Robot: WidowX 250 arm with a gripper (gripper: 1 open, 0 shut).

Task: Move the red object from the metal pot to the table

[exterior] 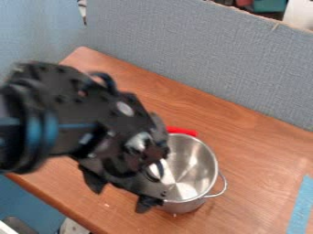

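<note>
arm (86,128) blurred, bent low beside metal pot (196,174) | tool (149,187) spread, pointing down

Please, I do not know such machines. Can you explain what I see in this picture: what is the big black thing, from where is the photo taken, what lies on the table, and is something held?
The big black shape is a robot arm, blurred because it is moving. At its lower end sits its gripper, a pair of fingers for picking things up. Here it points down at the near edge of the metal pot. Its jaws are open and, as far as the blur allows, nothing is held.

There is only one camera. It looks down at the scene from above and a little to the side.

On the brown wooden table stands the shiny pot, without a lid. Just behind its rim a small piece of the red object shows; the arm hides the rest, so I cannot tell exactly where it lies. A grey wall stands behind the table.
</note>
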